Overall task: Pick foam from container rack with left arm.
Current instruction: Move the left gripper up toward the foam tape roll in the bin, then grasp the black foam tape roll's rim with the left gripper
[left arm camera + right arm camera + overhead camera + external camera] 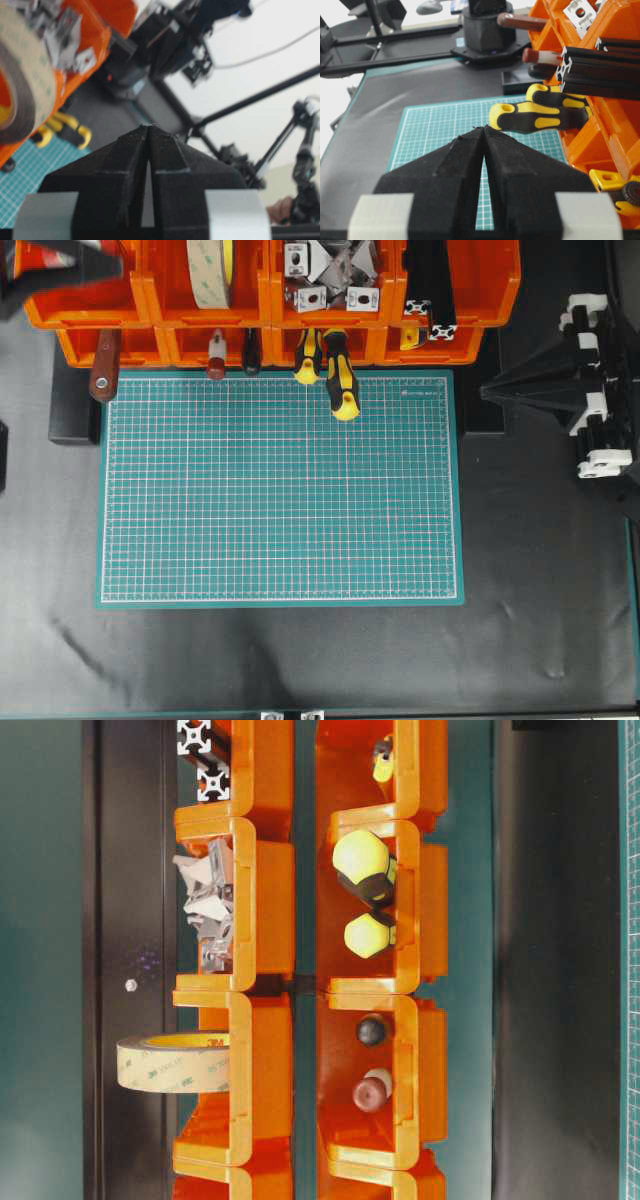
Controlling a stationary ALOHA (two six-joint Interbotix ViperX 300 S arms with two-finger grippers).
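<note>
The foam (210, 270) is a wide roll with a beige band, standing on edge in the second top bin of the orange container rack (150, 302). The table-level view shows the foam (175, 1062) sticking out of its bin in the rack (265, 870). My left gripper (116, 265) hovers over the top-left bin, just left of the roll, apart from it. In its wrist view the left gripper (150, 127) is shut on nothing, with the foam (25, 85) up at the left. The right gripper (497, 392) rests at the right, and its wrist view shows the right gripper (484, 128) shut and empty.
A green cutting mat (280, 490) lies in front of the rack. Yellow-black screwdrivers (340, 380) and a brown handle (104, 372) stick out of the lower bins over the mat's far edge. Metal brackets (330, 280) and black extrusions (430, 290) fill the bins right of the foam.
</note>
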